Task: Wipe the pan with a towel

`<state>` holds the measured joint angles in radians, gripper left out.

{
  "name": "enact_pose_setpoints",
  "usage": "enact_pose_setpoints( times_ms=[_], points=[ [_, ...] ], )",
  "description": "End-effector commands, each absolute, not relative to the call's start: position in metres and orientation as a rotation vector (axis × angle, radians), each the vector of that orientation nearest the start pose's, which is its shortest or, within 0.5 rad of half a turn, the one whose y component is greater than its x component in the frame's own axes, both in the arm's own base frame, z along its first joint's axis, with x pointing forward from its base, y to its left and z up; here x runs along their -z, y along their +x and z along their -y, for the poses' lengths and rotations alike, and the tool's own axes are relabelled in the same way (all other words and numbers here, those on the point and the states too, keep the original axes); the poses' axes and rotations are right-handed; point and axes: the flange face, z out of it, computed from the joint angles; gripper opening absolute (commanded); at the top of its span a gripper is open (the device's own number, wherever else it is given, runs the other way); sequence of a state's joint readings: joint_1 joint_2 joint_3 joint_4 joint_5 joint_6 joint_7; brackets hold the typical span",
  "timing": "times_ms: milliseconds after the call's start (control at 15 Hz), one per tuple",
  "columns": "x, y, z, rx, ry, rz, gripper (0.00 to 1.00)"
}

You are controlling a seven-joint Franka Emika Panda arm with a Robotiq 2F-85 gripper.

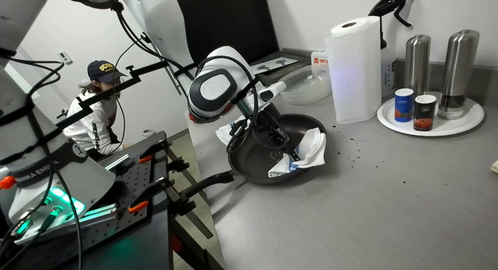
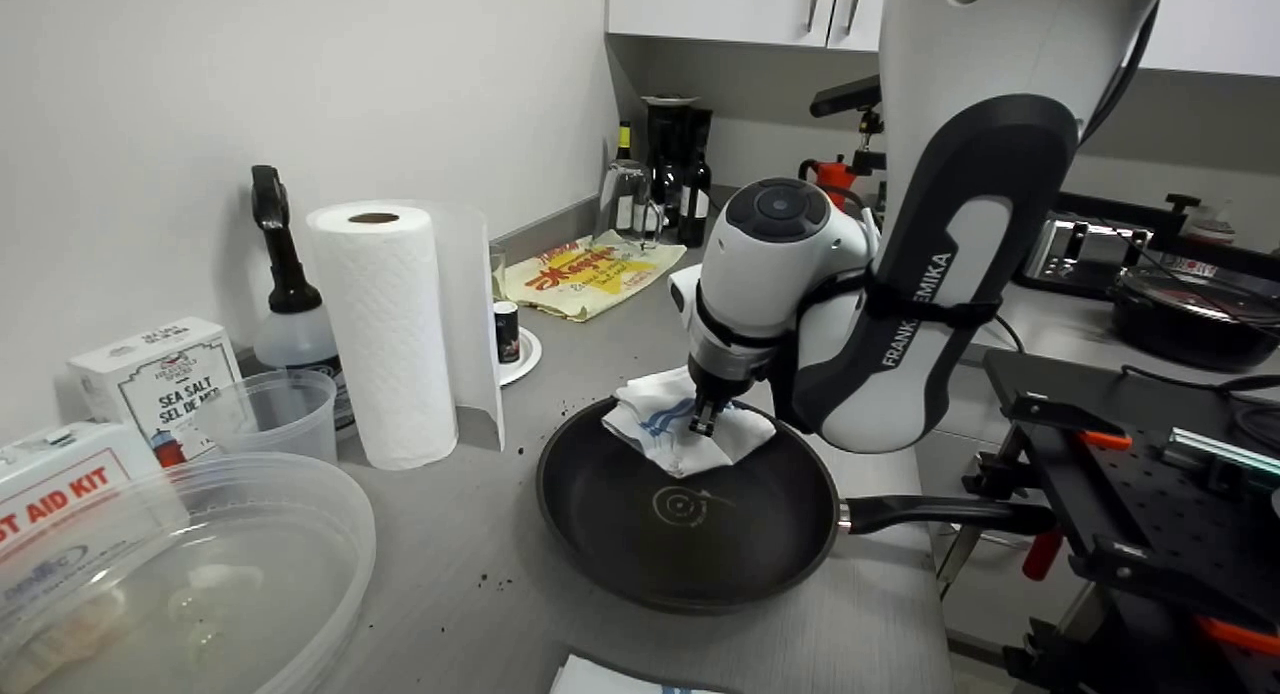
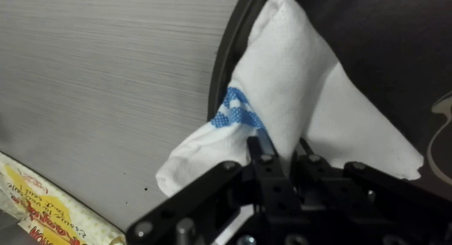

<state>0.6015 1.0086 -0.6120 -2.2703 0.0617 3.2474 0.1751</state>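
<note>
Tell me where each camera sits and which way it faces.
An exterior view, beside the robot's base, looks across the counter toward the paper roll; base, arm and claw show.
An exterior view, near the clear tub, looks over the pan toward white cabinets; arm and claw show, not the base.
The wrist view sits on the arm, facing down past the claw's fingers to the towel and pan.
Both exterior views share the pan, towel and paper roll.
</note>
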Motion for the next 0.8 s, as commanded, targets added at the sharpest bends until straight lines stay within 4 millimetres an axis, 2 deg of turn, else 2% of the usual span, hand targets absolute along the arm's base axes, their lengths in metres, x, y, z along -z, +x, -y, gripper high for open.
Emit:
enact_pose_setpoints(
  times_ms=[0,333,533,733],
  points=[
    [-0.015,0.502,0.053,0.326,-3.571,-0.029,0.03],
    [-0.012,0.513,0.025,0.258,-3.487,-0.108,0.03],
    [-0.011,0.513,0.009,0.134,-3.419,-0.167,0.03],
    [-0.021,0.517,0.000,-0.012,-3.327,-0.259,0.03]
  ],
)
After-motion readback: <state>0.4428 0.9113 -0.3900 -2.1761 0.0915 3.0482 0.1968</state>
